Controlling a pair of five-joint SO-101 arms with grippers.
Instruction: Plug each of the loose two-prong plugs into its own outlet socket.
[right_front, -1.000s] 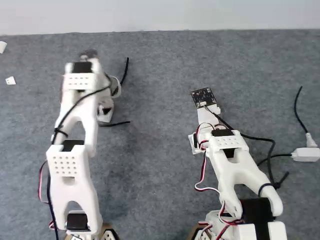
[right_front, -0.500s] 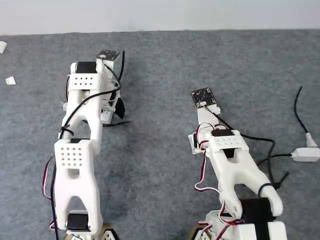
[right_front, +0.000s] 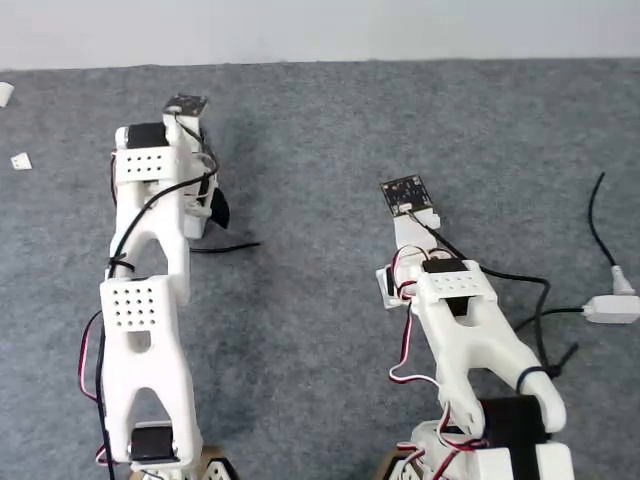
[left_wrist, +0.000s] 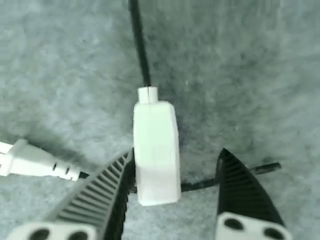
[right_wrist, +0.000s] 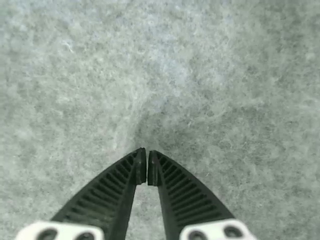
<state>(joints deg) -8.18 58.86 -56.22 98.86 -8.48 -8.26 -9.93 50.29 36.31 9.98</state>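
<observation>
Grey carpet (right_wrist: 225, 75) | left gripper (left_wrist: 175, 154) spread astride socket (left_wrist: 156, 145), perhaps touching | right gripper (right_wrist: 146, 152) pinched together

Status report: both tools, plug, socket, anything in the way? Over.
Left tool open, straddling white socket block. Right tool shut, empty, over carpet. Loose white plug beside block; black cord crosses there.

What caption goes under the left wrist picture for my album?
Left gripper, open, straddles the white outlet socket on the grey mat; a white plug lies nearby.

The socket (left_wrist: 156, 150) lies on the mat (left_wrist: 240, 75) inside the left gripper (left_wrist: 175, 156), a plug (left_wrist: 30, 161) just beside
</observation>
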